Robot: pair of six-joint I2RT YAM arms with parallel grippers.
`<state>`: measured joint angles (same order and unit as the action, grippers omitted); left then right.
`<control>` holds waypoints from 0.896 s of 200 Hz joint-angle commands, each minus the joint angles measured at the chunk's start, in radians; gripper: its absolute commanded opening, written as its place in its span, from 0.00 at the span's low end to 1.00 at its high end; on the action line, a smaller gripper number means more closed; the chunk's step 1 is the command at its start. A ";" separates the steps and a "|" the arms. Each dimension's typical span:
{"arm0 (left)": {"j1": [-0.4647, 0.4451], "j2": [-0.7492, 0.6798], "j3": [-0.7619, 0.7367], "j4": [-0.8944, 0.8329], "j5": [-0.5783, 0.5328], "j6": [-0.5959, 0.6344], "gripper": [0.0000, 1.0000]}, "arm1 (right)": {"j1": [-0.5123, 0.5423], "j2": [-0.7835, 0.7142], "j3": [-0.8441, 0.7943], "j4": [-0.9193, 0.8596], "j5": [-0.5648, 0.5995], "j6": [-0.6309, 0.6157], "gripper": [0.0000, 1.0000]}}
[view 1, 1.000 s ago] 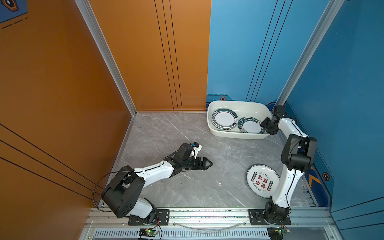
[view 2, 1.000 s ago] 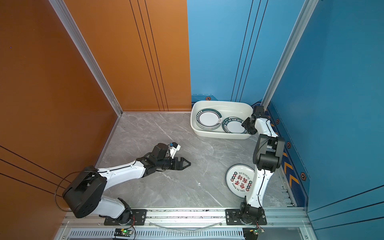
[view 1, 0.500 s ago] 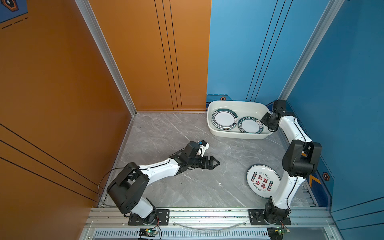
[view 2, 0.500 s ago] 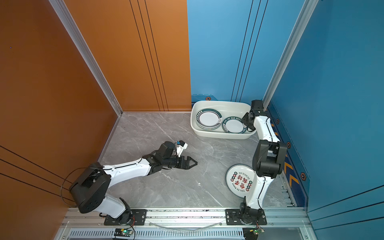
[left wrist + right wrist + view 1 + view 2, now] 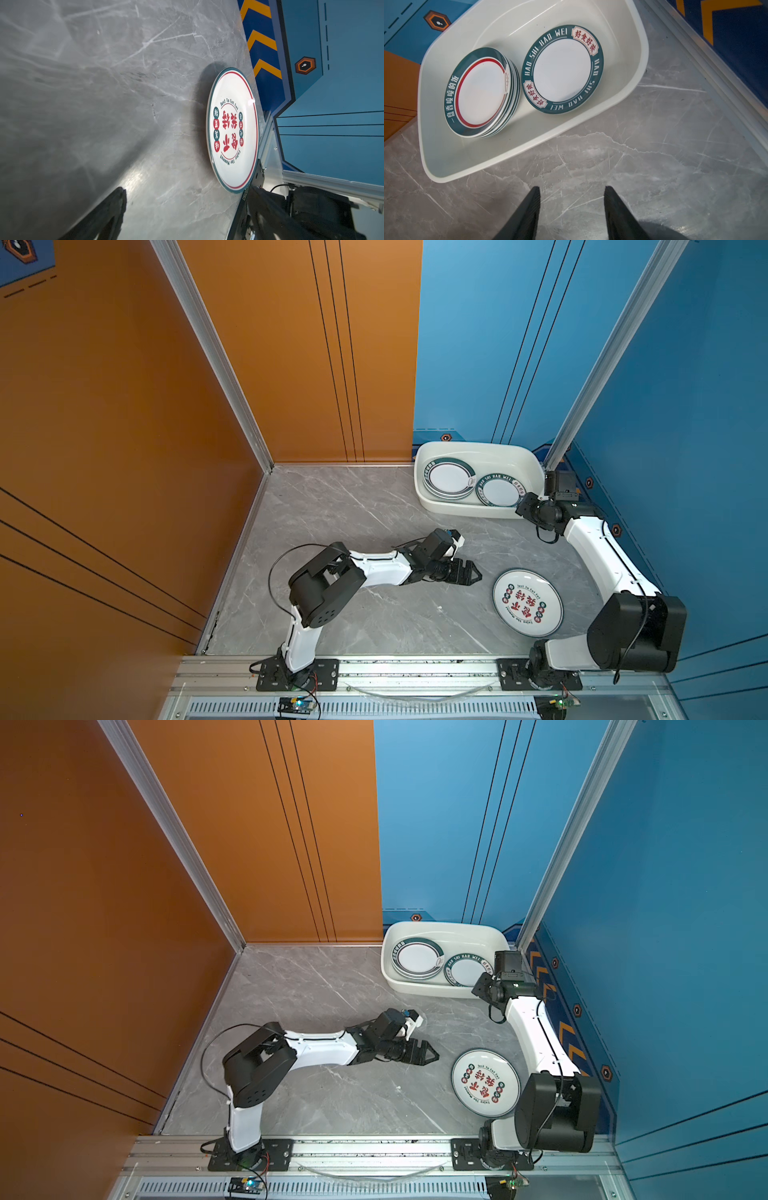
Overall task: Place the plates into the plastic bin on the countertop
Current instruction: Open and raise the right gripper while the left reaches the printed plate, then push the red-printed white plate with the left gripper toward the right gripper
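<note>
The left arm (image 5: 374, 568) lies low across the countertop (image 5: 353, 510), left gripper (image 5: 471, 572) wide apart and empty near the red-character plate (image 5: 527, 602), while the elbow-folded right arm's (image 5: 598, 556) right gripper (image 5: 572, 188), half-parted and empty, hovers beside the plastic bin (image 5: 478, 446) of stacked plates (image 5: 449, 479).

Grey, white-veined marble counter (image 5: 332, 506) carrying two things.
In both top views a white plastic bin (image 5: 461, 508) stands on the counter at about 1 o'clock, close to its far edge. A round plate with red characters (image 5: 527, 602) lies flat at about 4 o'clock, near the right edge and well apart from the bin.
</note>
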<state>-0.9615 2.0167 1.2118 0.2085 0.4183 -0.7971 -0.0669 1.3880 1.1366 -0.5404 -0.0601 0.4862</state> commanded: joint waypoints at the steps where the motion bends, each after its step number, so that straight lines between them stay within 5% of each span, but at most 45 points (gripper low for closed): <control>1: -0.026 0.075 0.075 0.003 -0.021 -0.051 0.89 | 0.007 -0.063 -0.058 0.033 -0.032 -0.009 0.52; 83: -0.104 0.267 0.275 -0.085 -0.012 -0.075 0.58 | -0.005 -0.179 -0.165 0.049 -0.064 -0.016 0.52; 179: -0.126 0.332 0.385 -0.250 -0.038 -0.004 0.24 | -0.014 -0.213 -0.185 0.051 -0.084 -0.014 0.52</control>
<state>-1.0752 2.3131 1.6001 0.0605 0.3916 -0.8272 -0.0776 1.1965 0.9749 -0.4934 -0.1310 0.4862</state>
